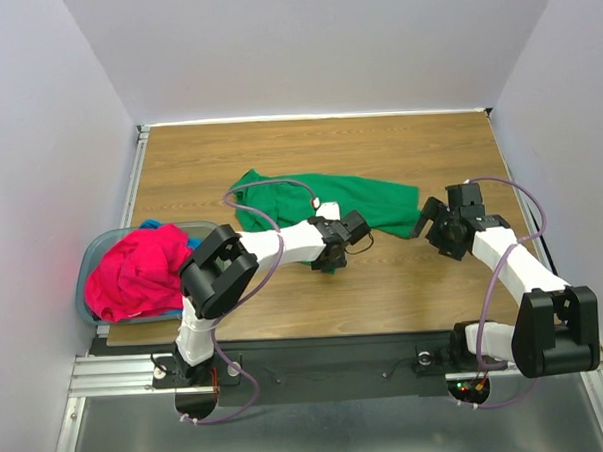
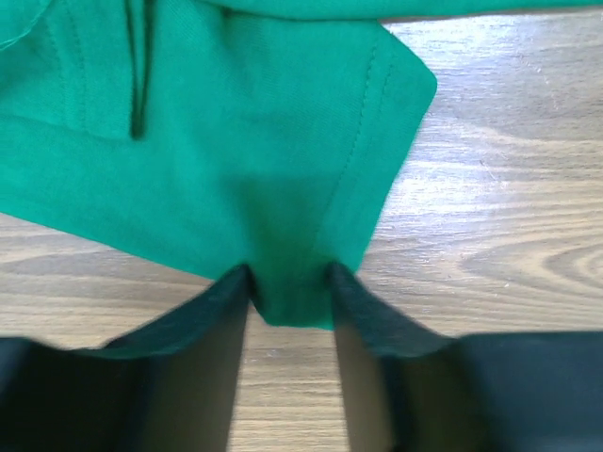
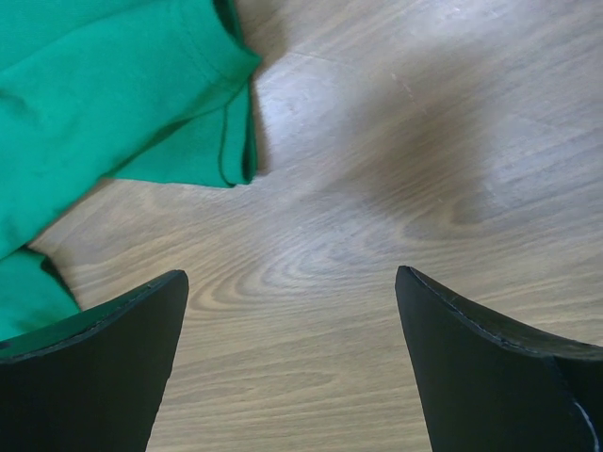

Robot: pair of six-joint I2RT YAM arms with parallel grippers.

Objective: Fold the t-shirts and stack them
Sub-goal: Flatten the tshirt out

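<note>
My left pincer (image 2: 290, 278) has a finger on each side of a hem corner of the green t-shirt (image 1: 365, 198), which lies mid-surface (image 1: 415, 301). Can't tell if it's actually pinched. My right pincer (image 3: 290, 273) is gaping wide over wood just beside the shirt. The pink-red t-shirt (image 1: 138, 273) sits in the basket (image 1: 85, 280).

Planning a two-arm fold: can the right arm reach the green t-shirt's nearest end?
Probably yes: the right gripper is open beside the green t-shirt, with only bare table between.
</note>
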